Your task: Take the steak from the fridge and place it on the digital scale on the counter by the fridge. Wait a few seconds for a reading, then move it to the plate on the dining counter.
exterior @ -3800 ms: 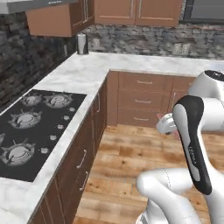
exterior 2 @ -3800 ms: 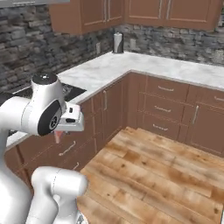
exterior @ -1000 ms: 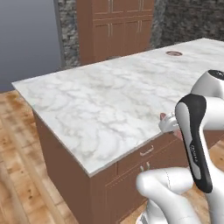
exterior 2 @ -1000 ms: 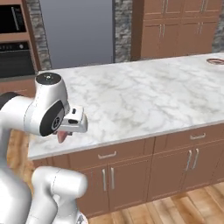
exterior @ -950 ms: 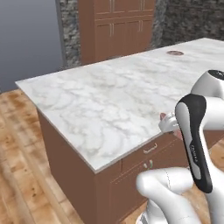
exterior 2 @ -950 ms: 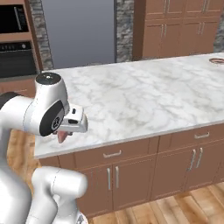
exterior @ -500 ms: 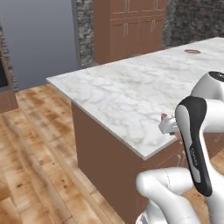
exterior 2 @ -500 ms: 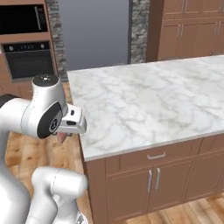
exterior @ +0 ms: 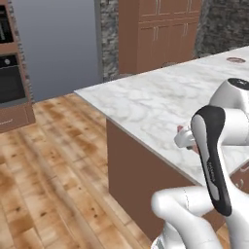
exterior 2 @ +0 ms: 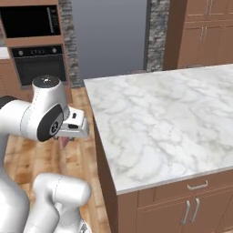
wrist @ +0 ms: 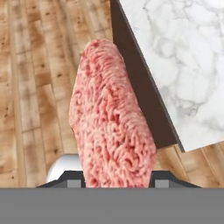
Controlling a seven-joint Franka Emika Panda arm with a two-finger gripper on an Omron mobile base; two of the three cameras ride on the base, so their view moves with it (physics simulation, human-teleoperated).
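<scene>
My hand view: the steak (wrist: 111, 116), a pink slab with a grainy surface, rises on edge from the bottom of the picture, clamped in my tool (wrist: 117, 181). Behind it lie the wood floor (wrist: 39, 87) and the corner of the white marble counter (wrist: 183, 65) with its brown end panel.

My right base view: the tool (exterior 2: 67, 136) hangs off the counter's (exterior 2: 168, 118) left end, over the floor, with a bit of pink steak (exterior 2: 63, 142) showing beneath the white hand.

My left base view: the plate (exterior: 236, 60) sits far along the counter (exterior: 160, 102), near the picture's right edge, well apart from the steak.

Background, right base view: a grey panel (exterior 2: 109, 36) and a black wall oven (exterior 2: 34, 41).
</scene>
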